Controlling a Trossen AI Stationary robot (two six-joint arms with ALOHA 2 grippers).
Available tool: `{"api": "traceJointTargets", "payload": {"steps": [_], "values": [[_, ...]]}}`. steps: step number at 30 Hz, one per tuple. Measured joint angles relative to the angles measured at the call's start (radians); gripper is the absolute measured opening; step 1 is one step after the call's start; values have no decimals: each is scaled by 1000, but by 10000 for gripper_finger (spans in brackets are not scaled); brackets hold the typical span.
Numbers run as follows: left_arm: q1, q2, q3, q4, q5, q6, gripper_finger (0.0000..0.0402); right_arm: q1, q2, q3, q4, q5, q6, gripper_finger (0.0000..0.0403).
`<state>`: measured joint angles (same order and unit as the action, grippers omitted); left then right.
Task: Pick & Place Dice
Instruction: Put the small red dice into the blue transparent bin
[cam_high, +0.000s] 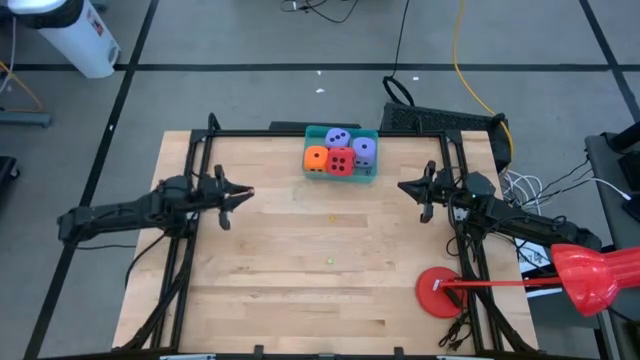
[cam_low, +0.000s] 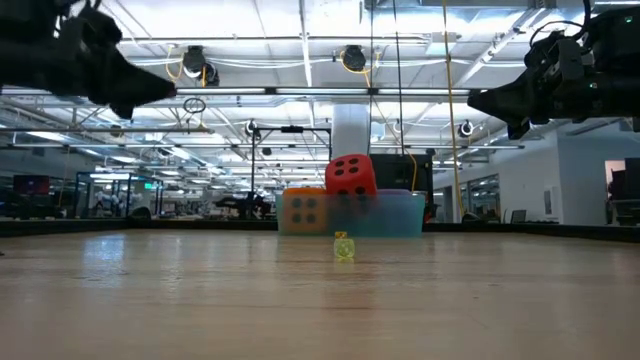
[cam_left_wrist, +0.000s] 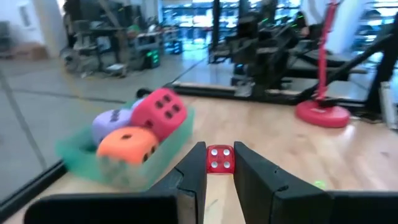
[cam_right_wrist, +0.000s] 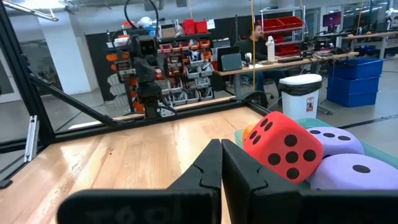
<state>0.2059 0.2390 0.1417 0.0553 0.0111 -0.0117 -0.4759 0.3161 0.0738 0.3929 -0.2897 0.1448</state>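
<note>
At the lower right of the high view lies a flat red round disc (cam_high: 437, 292). At mid-left, the left gripper (cam_high: 249, 191) pinches a tiny red white-pipped die (cam_left_wrist: 219, 158) between nearly closed fingers. At mid-right, the right gripper (cam_high: 403, 185) is fully closed and empty. At upper centre, four soft foam dice (cam_high: 341, 160) fill a translucent teal plastic bin (cam_high: 373, 174).

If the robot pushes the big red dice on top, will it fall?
Probably. The red die sits tilted on the purple dice, above the bin rim, so a nudge could tip it. It looks like soft foam, so likely light and squashy. Flat faces should stop it rolling far.
</note>
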Motion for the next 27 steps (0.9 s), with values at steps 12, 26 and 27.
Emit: {"api": "traceJointTargets", "payload": {"steps": [12,26,27], "values": [[63,344,167,11,-178,-56,72,0,2,0,104,0,28,0],[226,1208,772,34,-205,145,72,0,2,0,126,-2,53,0],[240,1252,804,28,-197,143,72,0,2,0,127,-3,53,0]]}}
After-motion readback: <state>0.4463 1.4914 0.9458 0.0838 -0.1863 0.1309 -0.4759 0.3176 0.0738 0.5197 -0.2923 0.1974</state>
